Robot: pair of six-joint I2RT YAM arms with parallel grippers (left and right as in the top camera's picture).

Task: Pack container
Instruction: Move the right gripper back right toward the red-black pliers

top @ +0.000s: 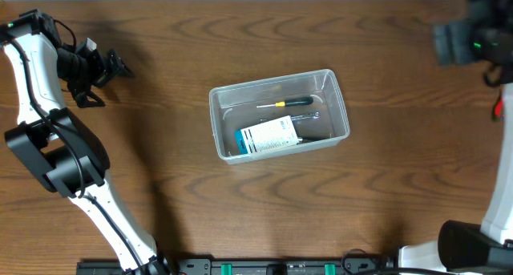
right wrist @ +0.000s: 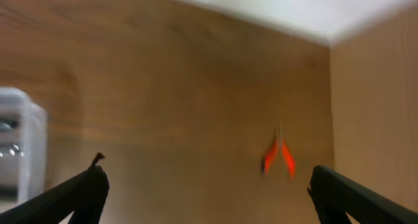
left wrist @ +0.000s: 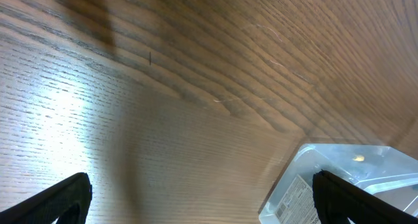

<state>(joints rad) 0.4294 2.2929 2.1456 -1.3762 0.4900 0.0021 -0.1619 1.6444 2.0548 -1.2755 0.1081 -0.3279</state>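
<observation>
The container (top: 213, 119), a clear plastic tub, stands in the middle of the table. In it lie a screwdriver with a yellow and black handle (top: 290, 103) and a white and blue box (top: 268, 136). My left gripper (top: 111, 69) is open and empty at the far left, well away from the tub. The left wrist view shows its spread fingers (left wrist: 202, 201) and a corner of the container (left wrist: 339, 165). My right gripper (top: 450, 42) is blurred at the far right. Its fingers (right wrist: 206, 194) are open and empty above bare wood, with the container (right wrist: 16, 142) at the left edge.
A red-handled tool (right wrist: 279, 157) lies on the table ahead of the right gripper, and shows at the right edge in the overhead view (top: 498, 107). The table's far edge meets a white surface (right wrist: 274, 8).
</observation>
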